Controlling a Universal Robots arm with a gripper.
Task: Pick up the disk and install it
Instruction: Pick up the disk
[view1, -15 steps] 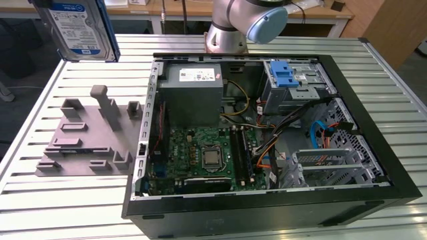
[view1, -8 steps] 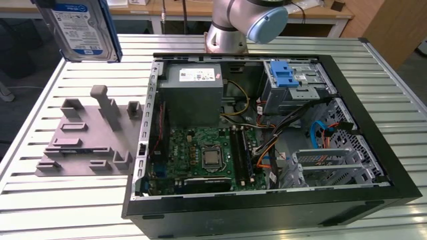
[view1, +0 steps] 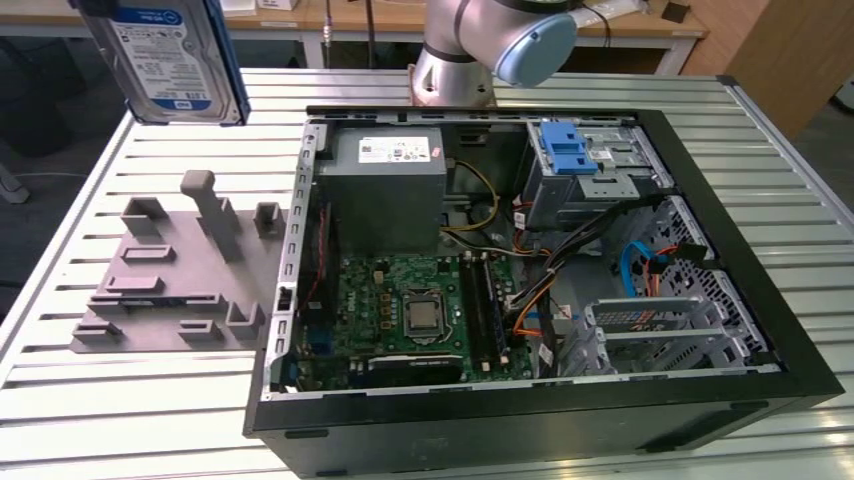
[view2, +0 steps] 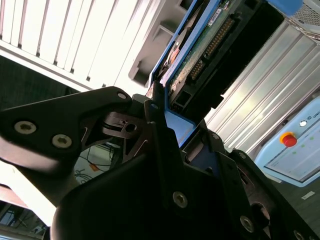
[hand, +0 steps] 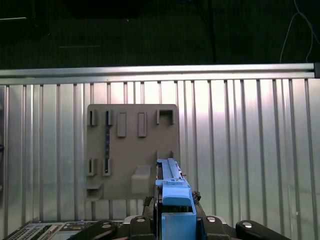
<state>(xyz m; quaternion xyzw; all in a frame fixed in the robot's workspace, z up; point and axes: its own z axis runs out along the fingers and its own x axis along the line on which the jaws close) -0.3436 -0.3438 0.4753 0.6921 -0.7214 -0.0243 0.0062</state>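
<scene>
Disk (view1: 174, 55) is in the air, well above the worktop (view1: 120, 410), on the exterior view's left. It hangs roughly over the grey fixture (view1: 160, 300), label side facing the camera, tilted slightly.

In the second wrist view my claw (view2: 175, 125) is clamped on the disk (view2: 197, 60) by its blue carrier at one short end. The black fingers (view2: 150, 112) press either side of the blue plastic, so the grip loads the frame rather than the board. The connector end is at the claw and faces back toward the wrist, probably so the other end leads into a slot. The exact contact on the far finger is hard to see, but nothing suggests a loose hold.

The first wrist view looks straight down past the claw (hand: 177, 215): disk (hand: 172, 180) edge-on, the fixture (hand: 132, 150) lying flat on the slats below it. I'd judge the pickup done, since the disk touches nothing but the claw.

The open case (view1: 534, 420) sits just beside the fixture on the exterior view's right. Its blue-latched cage (view1: 587, 165) is in the far corner near the arm base (view1: 461, 60). The disk is well apart from that cage, so the install is not done.
</scene>
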